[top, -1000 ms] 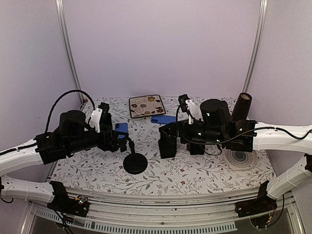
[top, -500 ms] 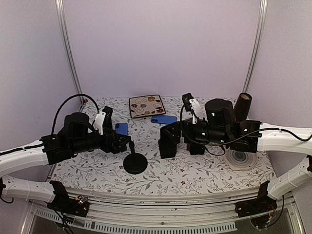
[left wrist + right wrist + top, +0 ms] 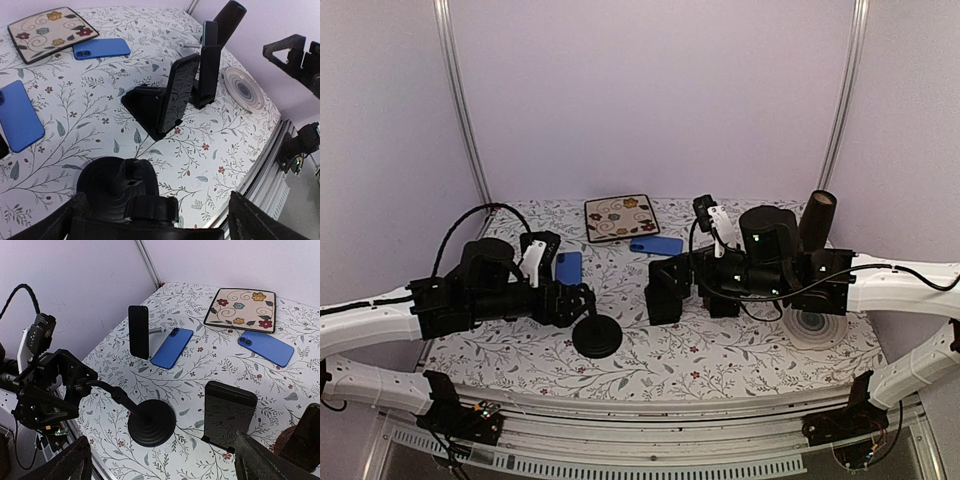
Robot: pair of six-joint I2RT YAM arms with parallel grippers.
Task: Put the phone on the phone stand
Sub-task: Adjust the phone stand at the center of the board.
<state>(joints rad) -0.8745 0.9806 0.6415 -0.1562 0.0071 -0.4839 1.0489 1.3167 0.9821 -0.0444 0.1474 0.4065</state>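
The left gripper (image 3: 160, 220) is hanging close over the round stand (image 3: 597, 337). Its two fingers are spread wide with the top of the round stand's neck between them. The near blue phone (image 3: 567, 265) is lying flat just behind the round stand, a bit to the left arm's side, and its long side is pointing away toward the back wall. So the left arm is sitting much nearer to that phone than the right arm is, and I think it is the one to reach for it. The right gripper (image 3: 167, 467) is also gaping wide and holding nothing. It is waiting past the folding stand (image 3: 665, 290), which is standing beside the round stand on the right arm's side. A second blue phone (image 3: 656, 244) is lying crosswise farther behind the round stand, by the flowered tray (image 3: 621, 217). The table (image 3: 720, 365) is wearing a flat leafy cloth, so the thin phone is giving little edge to grab, but bare cloth is showing around it.
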